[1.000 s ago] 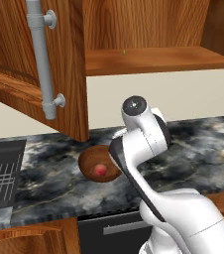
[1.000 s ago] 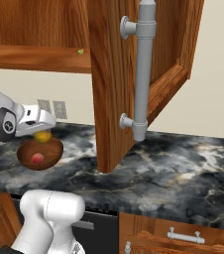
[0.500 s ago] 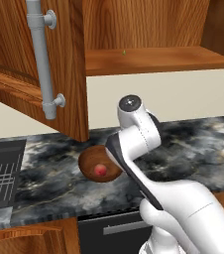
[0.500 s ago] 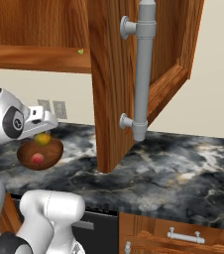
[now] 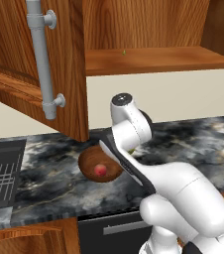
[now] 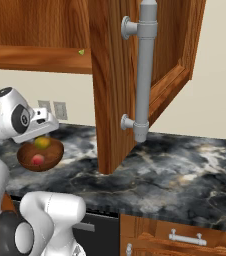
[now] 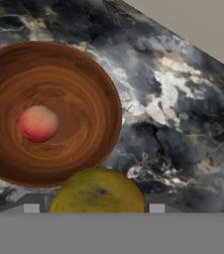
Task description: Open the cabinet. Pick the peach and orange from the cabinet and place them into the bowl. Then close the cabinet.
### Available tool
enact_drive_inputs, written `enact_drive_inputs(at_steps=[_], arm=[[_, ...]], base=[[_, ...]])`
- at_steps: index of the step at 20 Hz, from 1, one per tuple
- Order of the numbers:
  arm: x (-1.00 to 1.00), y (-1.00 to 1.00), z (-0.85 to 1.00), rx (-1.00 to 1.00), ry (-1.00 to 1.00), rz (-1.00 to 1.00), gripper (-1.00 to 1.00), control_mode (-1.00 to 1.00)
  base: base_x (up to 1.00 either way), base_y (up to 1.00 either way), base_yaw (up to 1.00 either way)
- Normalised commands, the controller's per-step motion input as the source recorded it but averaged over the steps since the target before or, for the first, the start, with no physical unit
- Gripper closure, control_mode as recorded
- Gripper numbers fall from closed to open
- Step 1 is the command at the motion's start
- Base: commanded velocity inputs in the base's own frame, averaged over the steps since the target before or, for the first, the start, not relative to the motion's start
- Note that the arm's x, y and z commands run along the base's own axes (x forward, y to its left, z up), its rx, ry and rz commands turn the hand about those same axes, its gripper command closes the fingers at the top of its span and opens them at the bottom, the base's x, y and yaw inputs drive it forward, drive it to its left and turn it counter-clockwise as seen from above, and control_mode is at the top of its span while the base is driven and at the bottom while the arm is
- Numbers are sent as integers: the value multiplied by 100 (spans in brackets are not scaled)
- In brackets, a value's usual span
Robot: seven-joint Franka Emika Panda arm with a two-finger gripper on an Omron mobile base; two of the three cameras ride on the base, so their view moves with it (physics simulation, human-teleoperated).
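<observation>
There is one bowl (image 7: 54, 114), one peach (image 7: 38, 123) and one orange (image 7: 97, 192). The peach lies inside the bowl, a little off its middle. In the hand view the orange sits between the jaws, which are clamped on its two sides; it hangs over the near rim of the bowl and the dark marbled table (image 7: 183, 124) beside it. From the right base view the orange (image 6: 42, 143) shows just under the hand, above the bowl (image 6: 40, 155), with the peach (image 6: 38, 159) lower down in it.

The cabinet (image 5: 134, 44) has two doors, both swung wide. Each carries one long grey bar handle (image 5: 42, 64), the second one close to the camera in the right base view (image 6: 144, 70). One shelf shows inside, with a tiny green speck (image 5: 124, 51) on it that is too small to make out.

In the left base view the arm (image 5: 129, 144) covers the far side of the bowl and hides most of the orange, and the tips of the jaws are cut off at the bottom of the hand view. The cabinet tops run out of the pictures.

The table is black stone with white and grey veins. A dark ribbed drainer (image 5: 2, 173) lies at its left end. The wall behind is plain cream, with two outlet plates (image 6: 54, 109). Below are wooden drawers with small grey handles (image 6: 185, 237).
</observation>
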Motion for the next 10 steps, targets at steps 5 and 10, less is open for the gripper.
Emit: enact_drive_inputs(at_steps=[5,10], arm=[[22,19,-31,0,12,7,100,-100],[32,11,-22,0,9,4,100,-100]], base=[[0,0,0],[0,0,0]])
